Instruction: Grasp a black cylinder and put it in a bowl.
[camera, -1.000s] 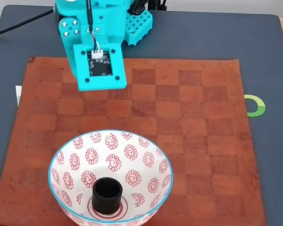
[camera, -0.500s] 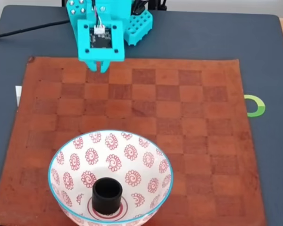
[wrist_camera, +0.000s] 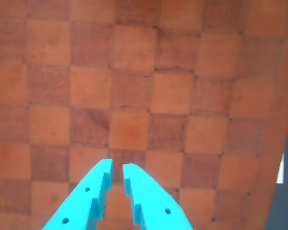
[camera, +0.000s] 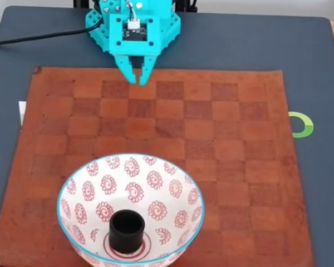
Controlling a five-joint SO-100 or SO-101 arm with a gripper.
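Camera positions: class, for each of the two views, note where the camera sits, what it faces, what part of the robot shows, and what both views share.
Wrist view: rides on the arm above the hand, looking down along its two teal fingers, nearly closed and empty, at the checkered leather mat.
Fixed view: stands high opposite the arm, looking down across the bowl, which holds the black cylinder, towards the hand and arm at the mat's far edge.
Shared: the hand and the mat.
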